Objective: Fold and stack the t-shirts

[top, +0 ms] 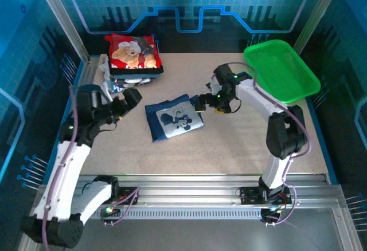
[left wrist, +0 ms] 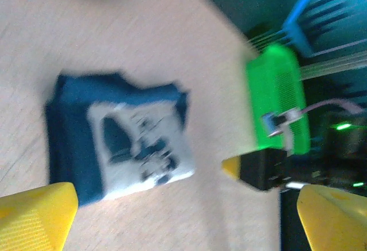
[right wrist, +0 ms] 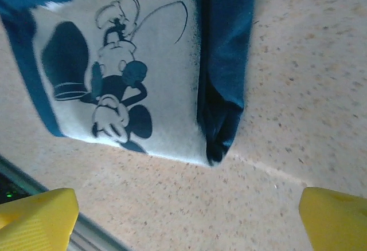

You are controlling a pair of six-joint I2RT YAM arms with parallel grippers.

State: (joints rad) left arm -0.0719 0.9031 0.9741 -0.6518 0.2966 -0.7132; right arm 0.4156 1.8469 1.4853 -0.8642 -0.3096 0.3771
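Now, green basket (top: 281,70) far right, folded navy t-shirt (top: 174,118) outside it, on table (top: 241,145)

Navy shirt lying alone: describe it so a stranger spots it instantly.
On the beige table, at its middle, lies a folded navy shirt, clear of the shirt pile at back left. Its pale cartoon print faces up; the pile's top is red.

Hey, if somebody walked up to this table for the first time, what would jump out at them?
Probably the folded navy blue t-shirt with a pale cartoon print, alone in the middle of the table, with the right claw open beside its right edge. After that, the red teddy-bear shirt topping a pile of folded shirts at the far left, and the bright green plastic mesh basket at the far right.
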